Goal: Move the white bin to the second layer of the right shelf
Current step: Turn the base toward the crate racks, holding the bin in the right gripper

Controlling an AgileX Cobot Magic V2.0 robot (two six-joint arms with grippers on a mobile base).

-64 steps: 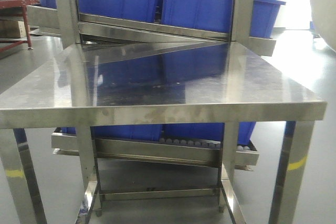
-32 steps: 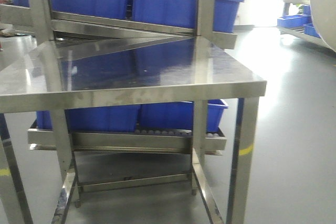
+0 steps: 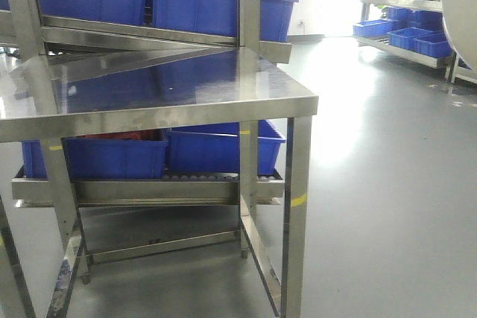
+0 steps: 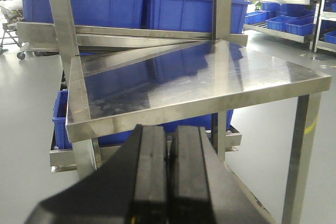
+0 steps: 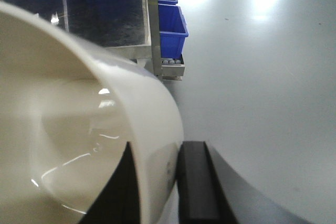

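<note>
Your right gripper (image 5: 160, 161) clamps the wall of the white bin (image 5: 79, 129), one black finger inside the tub and one outside, holding it in the air over the grey floor (image 5: 262, 77), off the right side of the steel table (image 3: 186, 102). Your left gripper (image 4: 168, 145) points toward the table's front edge, its two fingers pressed together with nothing between them.

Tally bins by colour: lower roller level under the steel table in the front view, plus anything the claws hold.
Blue: 2, the left crate and the right crate, both on the lower roller level
White: 1, the white bin, gripped at its rim by the right claw
Held by the left claw: 0, its fingers are closed together
Total: 3
</note>
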